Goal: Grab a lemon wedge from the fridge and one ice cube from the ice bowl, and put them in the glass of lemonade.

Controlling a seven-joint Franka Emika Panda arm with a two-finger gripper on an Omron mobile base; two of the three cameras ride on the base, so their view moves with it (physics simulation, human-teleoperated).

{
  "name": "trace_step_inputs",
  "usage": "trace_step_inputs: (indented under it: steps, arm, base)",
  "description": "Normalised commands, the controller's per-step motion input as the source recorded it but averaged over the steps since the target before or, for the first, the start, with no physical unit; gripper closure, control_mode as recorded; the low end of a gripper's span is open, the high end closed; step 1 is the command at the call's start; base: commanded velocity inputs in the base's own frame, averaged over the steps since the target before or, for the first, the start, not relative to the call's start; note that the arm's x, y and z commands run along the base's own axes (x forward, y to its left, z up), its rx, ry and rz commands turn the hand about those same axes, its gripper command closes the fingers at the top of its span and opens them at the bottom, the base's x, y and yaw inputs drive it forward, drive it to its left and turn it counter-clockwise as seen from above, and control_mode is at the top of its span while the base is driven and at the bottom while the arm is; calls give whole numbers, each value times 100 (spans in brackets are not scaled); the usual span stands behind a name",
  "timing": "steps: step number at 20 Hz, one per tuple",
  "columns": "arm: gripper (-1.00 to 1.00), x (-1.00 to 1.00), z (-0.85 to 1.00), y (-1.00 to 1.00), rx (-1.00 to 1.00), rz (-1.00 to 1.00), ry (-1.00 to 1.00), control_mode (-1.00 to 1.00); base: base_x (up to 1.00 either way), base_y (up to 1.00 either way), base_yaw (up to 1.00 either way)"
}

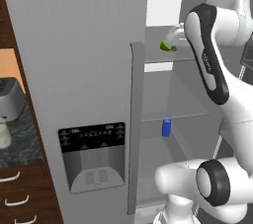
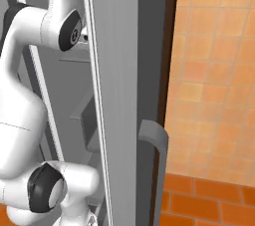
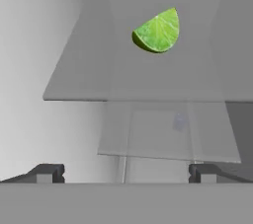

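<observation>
None of the task's two pick-ups is finished yet, judging from how things lie: the fridge stands with one door swung open, and the lemon wedge sits on an upper shelf inside, untouched. In the hand view the wedge lies ahead of the gripper and a little to one side of its centre line, well apart from the fingertips, which stand spread wide with nothing between them — released, ready to close. From the left base view the arm reaches up into the open compartment, with the wedge just beside the hand at the shelf's front edge; a small blue can rests on a lower shelf, beneath the gripper's line of reach, and is no part of the job. So the step in hand looks like the approach to the wedge: the jaws need to come forward and straddle it before closing. Still left, as far as these pictures tell, are the grasp itself, carrying the wedge out to the glass of lemonade — seen at the counter's edge, far off to the side of the gripper beyond the closed door — and then the whole ice cube errand.
</observation>
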Motion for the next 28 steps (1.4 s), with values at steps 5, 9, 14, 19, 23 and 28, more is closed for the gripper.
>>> trace_step_inputs:
  steps: [5,9,14,19,23,28]
  arm:
    - [-100,26,-3,0,0,-5,5,-100]
    - [-100,60,-23,0,-3,0,0,-100]
    - [-100,65,-4,-2,-13,-4,0,-100]
    - [-100,67,-24,-4,-4,-7,0,-100]
    - [-100,54,-4,0,-4,-11,0,-100]
    - [-100,48,5,4,-6,-9,0,-100]
  base:
    - [0,0,0]
    - [0,0,0]
    - [0,0,0]
    - [0,0,0]
    - [0,0,0]
    - [0,0,0]
